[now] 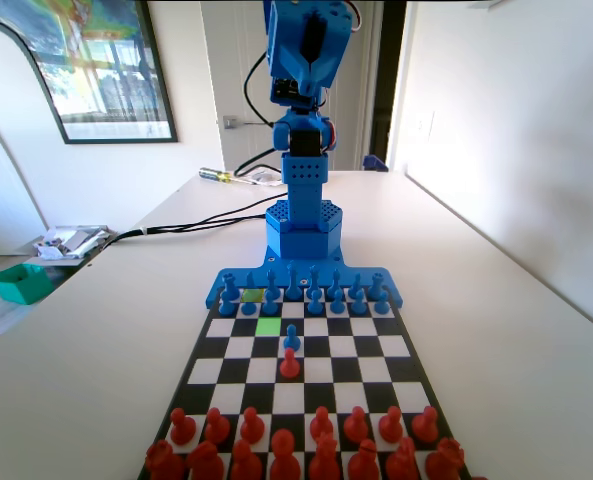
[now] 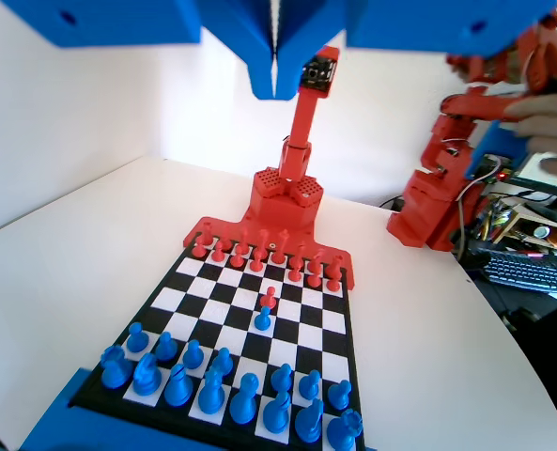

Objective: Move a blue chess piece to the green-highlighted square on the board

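While my arm stands raised high above the table, my two-finger blue plastic gripper (image 2: 275, 66) hangs from the top edge of the wrist view with its jaws pressed together, a thin bright slit between them and nothing held. It is well above the flat black-and-white chequered chessboard (image 2: 327, 324), touching no piece.

Below me in the wrist view, my blue pieces fill the near rows. One small blue plastic pawn with a round head (image 2: 263, 318) stands alone, advanced toward the middle of the board, just beside a lone small red plastic pawn (image 2: 269, 299) on the next square farther on. The remaining red pieces line the far end.

From the fixed view, that same blue pawn (image 1: 292, 338) stands near the board's centre with the red pawn (image 1: 290, 363) just in front of it on the near side. The bright green highlighted square (image 1: 268, 325) lies one rank farther and one file to the left of the blue pawn, bare of any piece. A duller yellow-green square (image 1: 253, 295) sits beyond it among the far blue pieces.
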`<action>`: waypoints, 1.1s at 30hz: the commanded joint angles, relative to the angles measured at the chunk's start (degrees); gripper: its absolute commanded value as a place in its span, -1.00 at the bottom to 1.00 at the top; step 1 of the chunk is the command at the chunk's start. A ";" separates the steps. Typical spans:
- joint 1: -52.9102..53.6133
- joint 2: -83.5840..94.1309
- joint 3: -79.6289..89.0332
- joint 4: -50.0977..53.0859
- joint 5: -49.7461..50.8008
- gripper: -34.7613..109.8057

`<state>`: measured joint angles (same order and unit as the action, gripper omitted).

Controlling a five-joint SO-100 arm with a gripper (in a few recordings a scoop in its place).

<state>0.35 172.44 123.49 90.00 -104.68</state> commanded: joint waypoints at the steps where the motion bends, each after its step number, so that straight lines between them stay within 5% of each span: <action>1: 0.88 -7.73 -6.86 -0.62 -0.53 -0.51; 10: 9.14 -29.36 -16.70 0.79 -7.12 -0.51; 16: 14.15 -43.07 -21.71 5.10 -2.46 -0.51; 33: 23.99 -62.31 -7.03 -3.60 -4.04 -0.51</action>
<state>22.15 110.04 114.43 89.12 -107.58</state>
